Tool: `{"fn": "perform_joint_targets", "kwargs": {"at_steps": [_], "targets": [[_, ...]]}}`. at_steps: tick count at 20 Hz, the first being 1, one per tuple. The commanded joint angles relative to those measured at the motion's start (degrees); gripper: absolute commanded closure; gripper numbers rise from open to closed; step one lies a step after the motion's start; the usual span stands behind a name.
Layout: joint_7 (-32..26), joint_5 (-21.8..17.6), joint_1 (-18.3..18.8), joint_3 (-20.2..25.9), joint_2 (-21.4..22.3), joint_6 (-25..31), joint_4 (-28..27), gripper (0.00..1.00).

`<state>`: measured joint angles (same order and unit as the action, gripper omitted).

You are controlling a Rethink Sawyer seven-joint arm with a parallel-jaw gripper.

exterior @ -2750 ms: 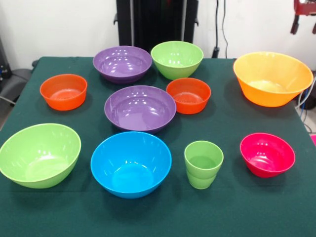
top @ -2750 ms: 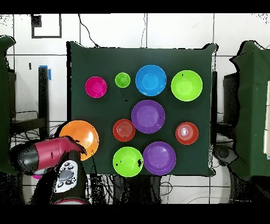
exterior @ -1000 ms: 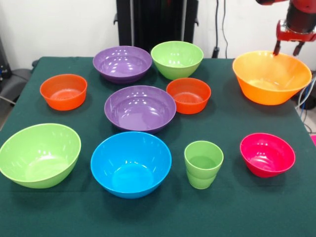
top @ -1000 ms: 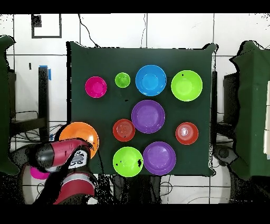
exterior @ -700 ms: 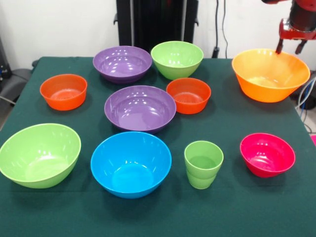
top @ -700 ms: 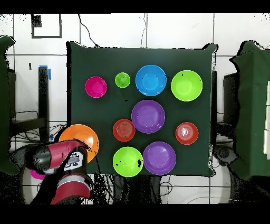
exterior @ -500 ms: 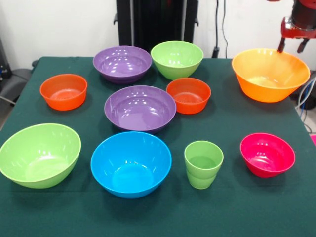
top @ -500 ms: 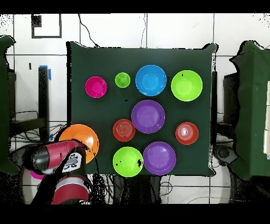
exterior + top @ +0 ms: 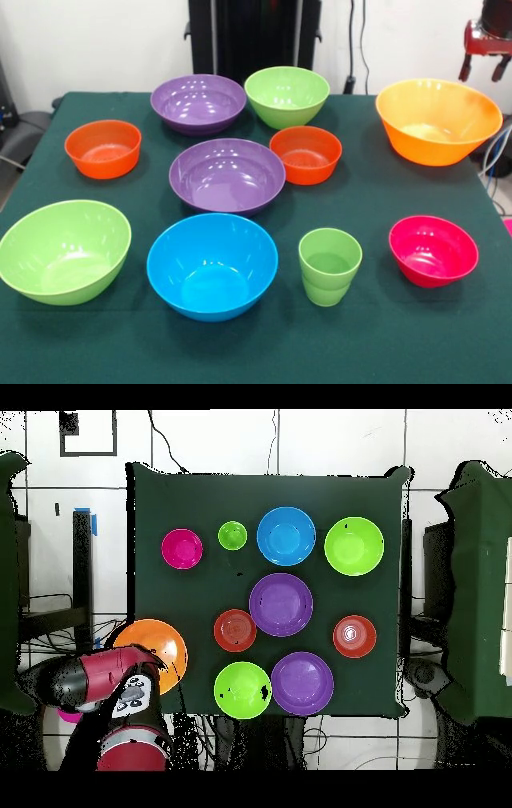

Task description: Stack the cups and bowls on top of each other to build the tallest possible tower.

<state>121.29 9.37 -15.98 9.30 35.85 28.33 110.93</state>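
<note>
Evidently nothing is stacked: the bowls and the cup (image 9: 330, 266) sit apart on the table (image 9: 376, 336), mouths up, each reachable. Behind the large orange bowl (image 9: 438, 122) (at the table's corner) hangs the gripper (image 9: 486, 68), fingers spread, empty

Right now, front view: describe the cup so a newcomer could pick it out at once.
Start at the green-clothed table and look along its near row. The light-green cup stands upright between the blue bowl and the pink-red bowl, touching neither. It is the only vessel taller than it is wide, narrower than any bowl, with a stepped lower body.
</note>
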Motion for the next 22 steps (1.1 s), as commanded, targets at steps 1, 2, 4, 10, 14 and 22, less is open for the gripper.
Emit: {"fn": "perform_joint_targets", "kwargs": {"at_steps": [1,2,4,10,14,22], "targets": [[3.69,-1.63,1.09,1.15,-1.59,1.59,-4.84,0.0],[3.7,-1.97,0.94,0.73,-1.6,1.31,-4.93,0.0],[3.24,-2.26,1.21,0.8,-2.18,0.66,-5.27,0.0],[1.73,-3.21,0.93,1.79,-5.21,-1.4,-7.17,0.0],[2.15,-3.11,0.26,1.77,-6.64,-2.23,-8.8,0.0],[2.29,-3.21,0.25,1.82,-7.5,-2.56,-9.61,0.0]]}}
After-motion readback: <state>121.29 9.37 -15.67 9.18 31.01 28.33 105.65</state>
